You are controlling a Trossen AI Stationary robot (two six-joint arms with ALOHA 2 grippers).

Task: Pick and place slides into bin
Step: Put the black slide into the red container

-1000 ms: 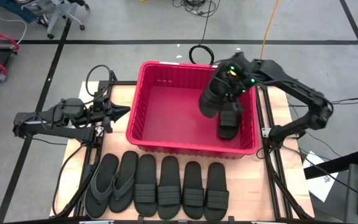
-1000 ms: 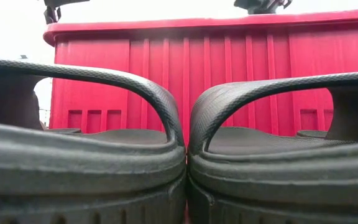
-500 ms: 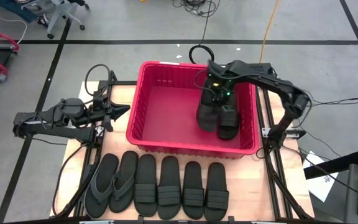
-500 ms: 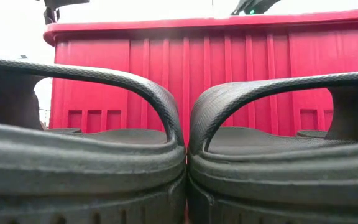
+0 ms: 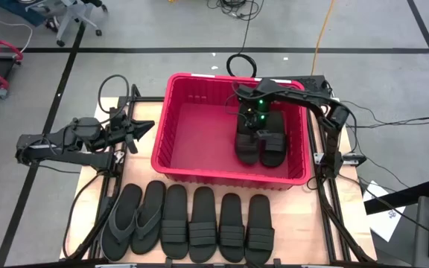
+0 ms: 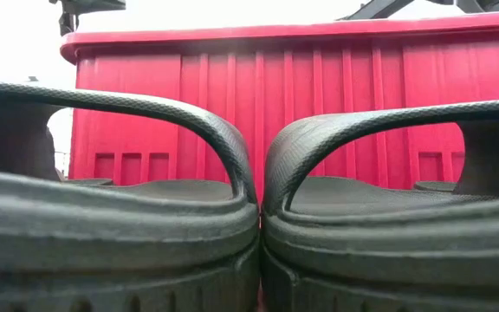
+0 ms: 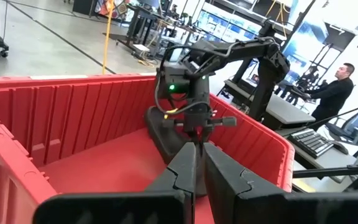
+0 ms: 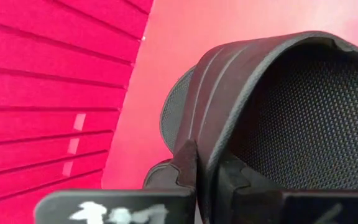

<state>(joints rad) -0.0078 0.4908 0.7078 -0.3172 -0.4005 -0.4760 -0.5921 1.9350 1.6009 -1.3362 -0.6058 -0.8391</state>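
The red bin (image 5: 171, 141) stands at the table's middle, toward the far side. Two black slides are in its right half: one (image 5: 273, 148) lies flat, the other (image 5: 246, 145) is beside it on the left, under my right gripper (image 5: 257, 128), which is shut on it. The held slide also shows in the left wrist view (image 7: 166, 138). My left gripper (image 5: 149, 127) hovers shut, level, just left of the bin, holding nothing. Several more slides (image 5: 188, 221) lie on their soles in a row along the near edge. My right gripper pinches the slide's wide band strap at its edge (image 8: 209, 163) between its two fingers (image 8: 188, 163). The fingers slant down into the bin from the far right. The slide hangs tilted below them, its lower end (image 7: 160, 148) down by the bin floor; whether it rests there I cannot tell.
The bin's left half (image 5: 199, 134) is bare red floor. In the low view two slides of the row (image 6: 145, 199) fill the foreground, with the bin's near wall (image 6: 319, 104) behind. A person (image 7: 337, 93) stands at a desk beyond the table.
My right gripper has gone down into the bin and a little toward its left, tipping further downward, still shut on the slide. The slide has sunk from above the rim to lie beside the one on the bin floor.
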